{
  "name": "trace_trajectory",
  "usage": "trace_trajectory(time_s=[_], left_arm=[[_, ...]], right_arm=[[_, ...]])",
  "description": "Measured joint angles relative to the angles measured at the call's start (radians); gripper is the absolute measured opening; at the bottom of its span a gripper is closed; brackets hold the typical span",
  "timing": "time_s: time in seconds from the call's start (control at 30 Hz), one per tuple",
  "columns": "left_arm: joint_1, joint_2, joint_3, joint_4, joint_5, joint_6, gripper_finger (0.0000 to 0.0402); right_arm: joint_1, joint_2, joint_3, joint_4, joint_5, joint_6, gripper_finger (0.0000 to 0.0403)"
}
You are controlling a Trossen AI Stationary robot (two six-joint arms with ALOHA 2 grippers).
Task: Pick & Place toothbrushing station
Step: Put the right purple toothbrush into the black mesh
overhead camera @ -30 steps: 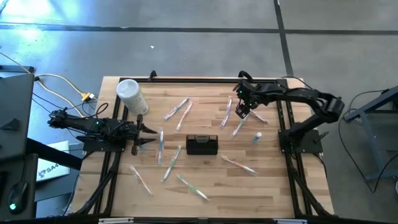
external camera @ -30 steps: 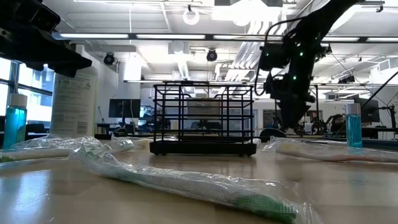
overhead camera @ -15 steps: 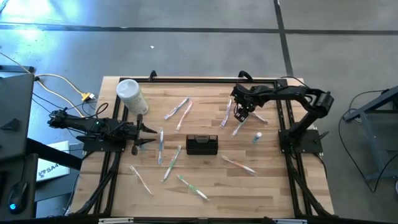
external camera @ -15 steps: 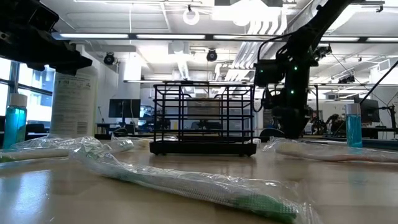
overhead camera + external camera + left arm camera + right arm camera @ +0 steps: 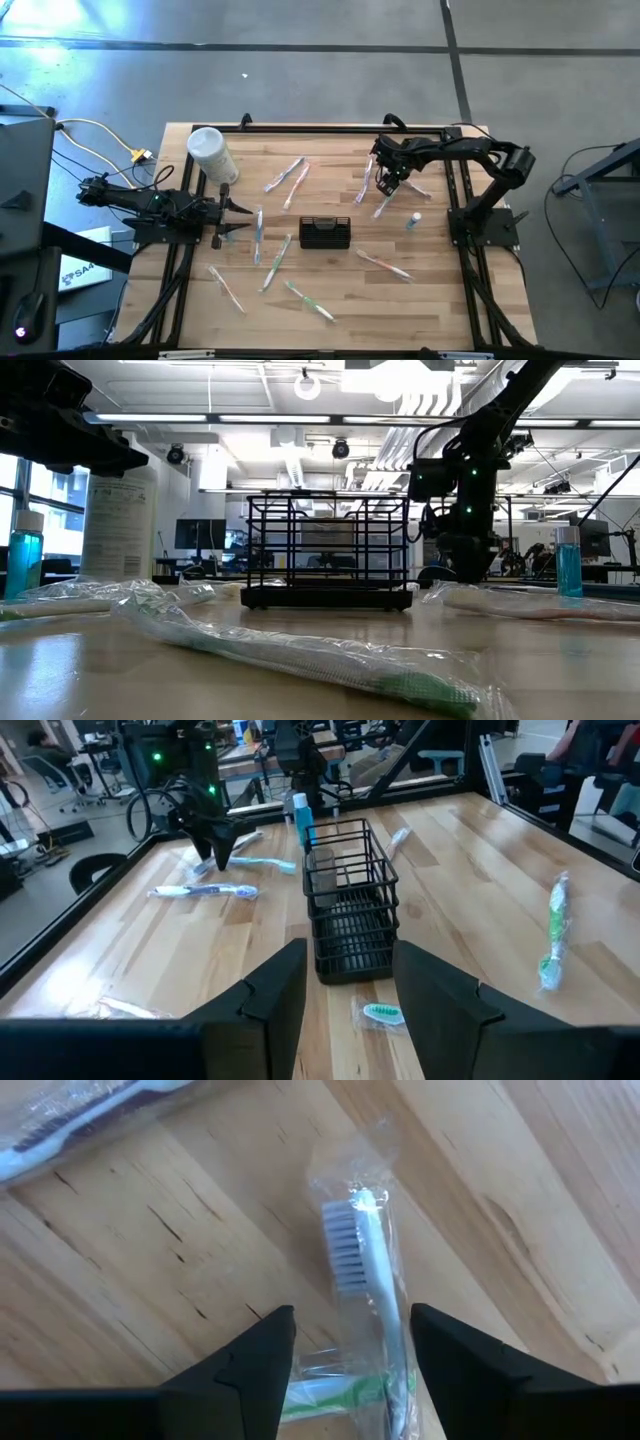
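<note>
The black wire caddy (image 5: 325, 232) stands on its base at the table's middle; it also shows in the low view (image 5: 325, 550) and the left wrist view (image 5: 348, 910). My right gripper (image 5: 387, 187) is open and points down over a wrapped white toothbrush (image 5: 362, 1275) that lies flat on the table, right of and beyond the caddy. Its fingers stand on either side of the brush, below its bristle head (image 5: 342, 1240). My left gripper (image 5: 236, 218) is open and empty, level, left of the caddy, pointing at it (image 5: 350, 995).
Several wrapped toothbrushes lie scattered around the caddy, one near the front (image 5: 320, 660). A white lidded cylinder (image 5: 211, 155) stands at the far left. A small blue bottle (image 5: 413, 220) stands near the right gripper. Bare wood lies in front of the caddy.
My right gripper has come down toward the wrapped toothbrush and turned to point more straight down; its arm has folded in. For the last half second it has held still.
</note>
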Motion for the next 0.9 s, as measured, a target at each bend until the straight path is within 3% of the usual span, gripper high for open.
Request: trace_trajectory(time_s=[0.13, 0.37, 0.5, 0.63, 0.9], left_arm=[[0.0, 0.0, 0.0, 0.0, 0.0, 0.0, 0.0152], [0.0, 0.0, 0.0, 0.0, 0.0, -0.001, 0.0152], [0.0, 0.0, 0.0, 0.0, 0.0, -0.001, 0.0152], [0.0, 0.0, 0.0, 0.001, -0.011, -0.001, 0.0152], [0.0, 0.0, 0.0, 0.001, -0.015, -0.008, 0.0152]], right_arm=[[0.001, 0.001, 0.0, 0.005, -0.003, -0.021, 0.0146], [0.041, 0.003, -0.001, 0.023, 0.096, -0.063, 0.0016], [0.081, 0.003, -0.001, 0.009, 0.216, -0.051, 0.0013], [0.132, -0.022, 0.026, -0.049, 0.27, -0.02, 0.001], [0.315, -0.193, 0.149, -0.172, 0.419, 0.035, 0.0008]])
